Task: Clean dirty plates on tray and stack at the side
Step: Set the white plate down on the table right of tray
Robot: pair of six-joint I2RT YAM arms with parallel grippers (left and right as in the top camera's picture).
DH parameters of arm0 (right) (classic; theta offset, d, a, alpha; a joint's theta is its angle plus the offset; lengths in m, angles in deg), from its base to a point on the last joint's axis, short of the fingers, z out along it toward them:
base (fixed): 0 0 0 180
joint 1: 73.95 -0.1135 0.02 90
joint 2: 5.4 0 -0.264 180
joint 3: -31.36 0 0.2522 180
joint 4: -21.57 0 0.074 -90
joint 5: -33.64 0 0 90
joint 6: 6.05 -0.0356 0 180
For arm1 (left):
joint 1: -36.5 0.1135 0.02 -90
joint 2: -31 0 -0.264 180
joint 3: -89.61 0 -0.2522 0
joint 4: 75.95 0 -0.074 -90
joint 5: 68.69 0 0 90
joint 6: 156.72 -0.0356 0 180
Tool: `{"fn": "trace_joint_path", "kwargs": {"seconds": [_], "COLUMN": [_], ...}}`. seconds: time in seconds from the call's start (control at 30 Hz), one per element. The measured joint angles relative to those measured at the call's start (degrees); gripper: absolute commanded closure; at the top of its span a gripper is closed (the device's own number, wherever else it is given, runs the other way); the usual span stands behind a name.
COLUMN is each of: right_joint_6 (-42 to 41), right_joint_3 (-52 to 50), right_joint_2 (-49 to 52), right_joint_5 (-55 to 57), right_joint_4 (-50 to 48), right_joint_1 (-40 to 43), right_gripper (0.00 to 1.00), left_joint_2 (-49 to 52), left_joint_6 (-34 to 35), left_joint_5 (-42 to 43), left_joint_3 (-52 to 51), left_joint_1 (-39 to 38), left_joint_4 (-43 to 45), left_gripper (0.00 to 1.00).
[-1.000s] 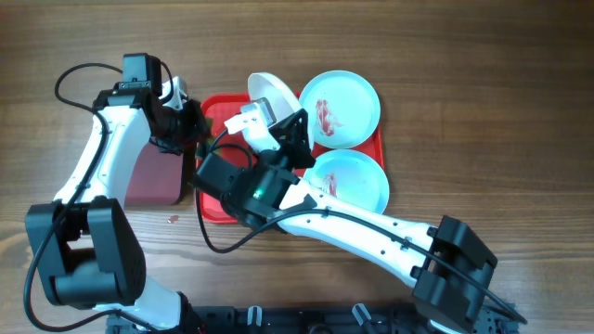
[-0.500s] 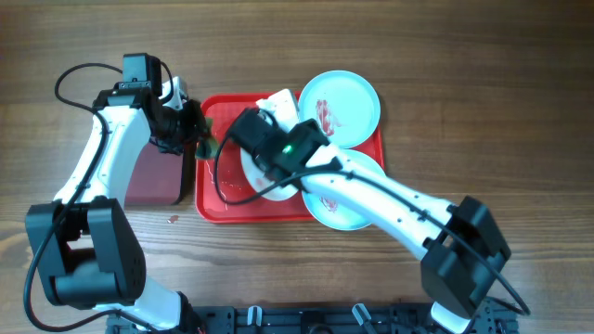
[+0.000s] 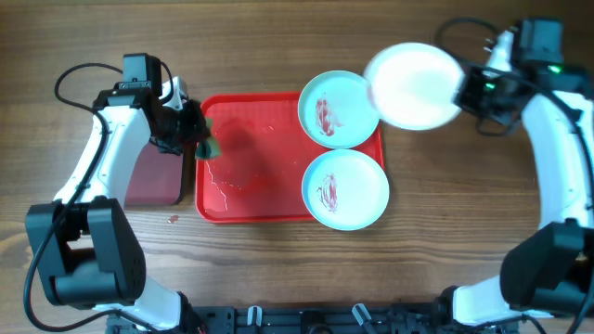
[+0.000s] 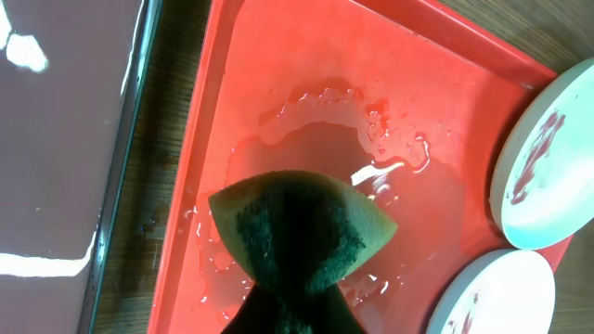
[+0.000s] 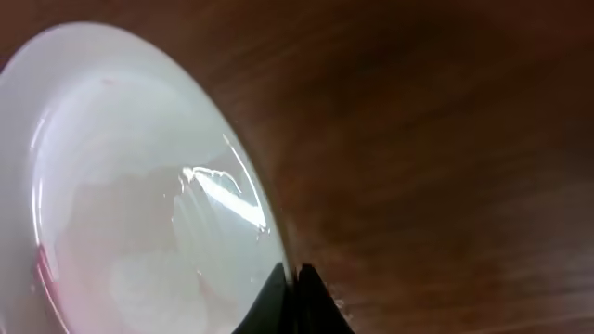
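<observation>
the right gripper (image 3: 467, 91), jaws clenched on the rim of the white plate (image 3: 413, 85), holds it above the bare tabletop (image 3: 278, 46) at about 2 o'clock from the red tray (image 3: 251, 209), clear of the tray's edge. the right wrist view shows the plate wet and glossy, with a faint pink trace near one rim. the left gripper (image 3: 195, 141) hangs over the tray's 9 o'clock edge, jaws grasping a green sponge (image 4: 302, 227) above a puddle of water, just beside the dark maroon tray (image 3: 148, 176). the far turquoise plate (image 3: 339, 109) at the tray's 1 o'clock corner and the near turquoise plate (image 3: 345, 189) at 4 o'clock both carry reddish smears. the step in hand looks like setting the first wiped plate down to start the stack. the next move calls for lowering it flat onto the tabletop at the side and letting go, then fetching a smeared plate for the sponge.
</observation>
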Motion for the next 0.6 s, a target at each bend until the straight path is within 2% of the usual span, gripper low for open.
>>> {"fn": "trace_joint_path", "kwargs": {"seconds": [0.07,0.13,0.27,0.47,0.5,0.53,0.57,0.6], "right_joint_6": [-2.99,-5.66,-7.56,-8.39,-8.39,-8.41,-8.61,-8.72], "right_joint_3": [-7.28,-13.84,-22.8,-28.35,-28.98,-29.24,-29.27,-29.29], "right_joint_2": [0.07,0.0,0.0,0.0,0.0,0.0,0.0,0.0], "right_joint_5": [-0.26,-0.5,-0.7,-0.55,-0.07,0.59,0.85,1.05], "right_joint_4": [-5.62,-11.02,-17.94,-19.52,-19.54,-19.54,-19.71,-20.55], "right_joint_1": [7.3,9.99,10.62,10.62,10.62,10.62,10.62,10.62], "right_gripper": [0.96,0.96,0.96,0.96,0.91,0.76,0.69,0.66], "left_joint_2": [0.0,0.0,0.0,0.0,0.0,0.0,0.0,0.0], "left_joint_6": [0.0,0.0,0.0,0.0,0.02,0.02,0.0,0.0], "left_joint_5": [-0.02,-0.02,0.0,-0.02,0.0,0.0,0.0,0.0], "left_joint_3": [0.0,-0.04,-0.04,-0.04,-0.04,-0.04,-0.04,-0.04], "left_joint_1": [0.0,0.0,0.0,0.0,0.0,0.0,0.0,0.0], "left_joint_4": [0.04,0.0,0.04,0.02,0.02,0.02,0.02,0.02], "left_gripper": [0.96,0.96,0.96,0.96,0.96,0.96,0.96,0.96]}}
